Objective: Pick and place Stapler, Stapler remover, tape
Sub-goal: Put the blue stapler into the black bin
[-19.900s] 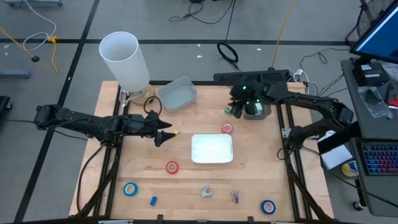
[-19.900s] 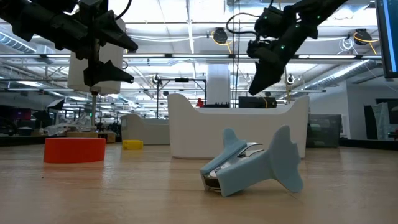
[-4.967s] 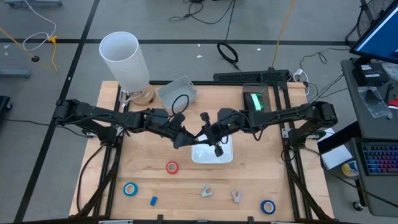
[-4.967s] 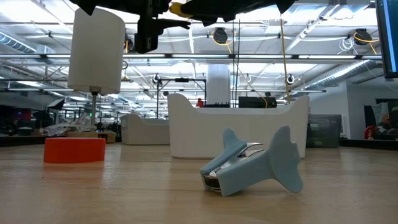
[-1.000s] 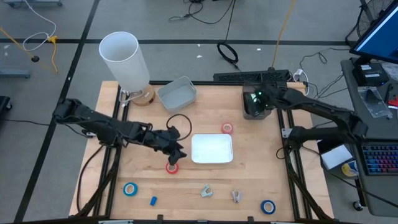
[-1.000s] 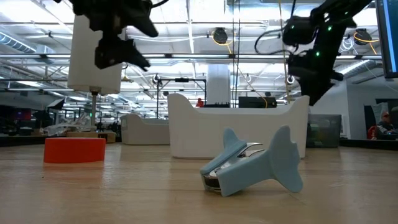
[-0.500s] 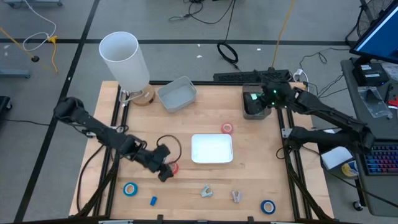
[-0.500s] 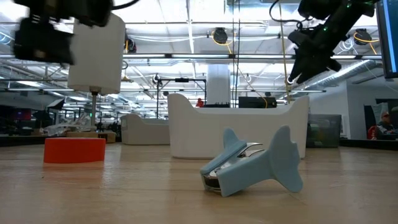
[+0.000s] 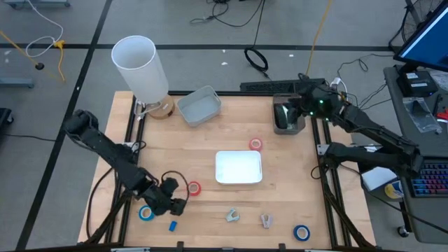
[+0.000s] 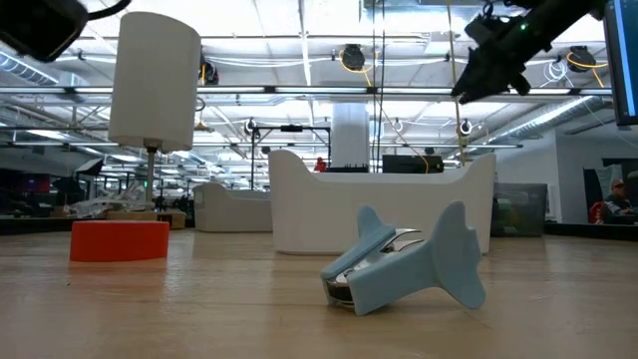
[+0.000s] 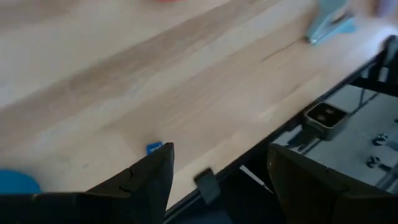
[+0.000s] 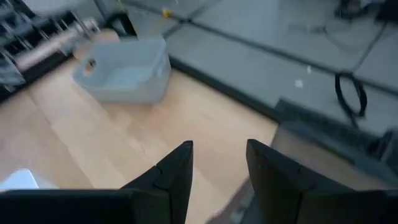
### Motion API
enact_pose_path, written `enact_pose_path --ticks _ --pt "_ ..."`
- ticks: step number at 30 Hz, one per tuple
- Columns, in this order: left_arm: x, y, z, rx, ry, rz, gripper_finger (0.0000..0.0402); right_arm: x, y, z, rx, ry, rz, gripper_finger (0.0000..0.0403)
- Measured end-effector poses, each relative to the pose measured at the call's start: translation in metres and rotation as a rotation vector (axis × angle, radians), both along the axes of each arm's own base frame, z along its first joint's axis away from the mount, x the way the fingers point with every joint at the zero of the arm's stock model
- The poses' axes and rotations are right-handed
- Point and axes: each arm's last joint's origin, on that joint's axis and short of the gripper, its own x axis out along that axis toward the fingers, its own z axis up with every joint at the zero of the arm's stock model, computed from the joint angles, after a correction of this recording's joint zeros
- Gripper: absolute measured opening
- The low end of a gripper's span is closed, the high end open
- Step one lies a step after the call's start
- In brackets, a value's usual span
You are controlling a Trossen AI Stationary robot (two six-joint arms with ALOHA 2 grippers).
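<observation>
My left gripper is open, low over the table's near left part, between a blue tape roll and a red tape roll. It touches nothing. Its wrist view shows that blue roll, a small blue bit and the pale blue stapler remover. The remover lies on the wood near the near edge, also in the low view. A second red roll and a second blue roll lie flat. My right gripper is open, raised at the far right.
A white tray sits mid-table. A grey bin and a tall white cylinder stand at the far left. A dark box holds something green under my right gripper. A small grey item lies near the remover.
My left gripper has swept from beside the tray's left edge toward the near left corner, past the red roll, and now hangs by the blue roll. My right gripper has risen and drifted slightly toward the right edge. A small yellow item has gone from beside the tray.
</observation>
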Motion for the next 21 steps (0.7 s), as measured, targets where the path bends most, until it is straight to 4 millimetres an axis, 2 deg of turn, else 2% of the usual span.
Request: enact_pose_path --ticks 10,21 --pt "0.014 -0.022 -0.037 -0.095 0.130 0.016 0.0253 -0.016 0.020 0.026 -0.198 -0.137 0.087 0.0141" --pt "0.004 -0.031 -0.041 -0.137 0.223 0.062 0.0253 -0.029 0.033 0.030 -0.229 -0.161 0.122 0.0141"
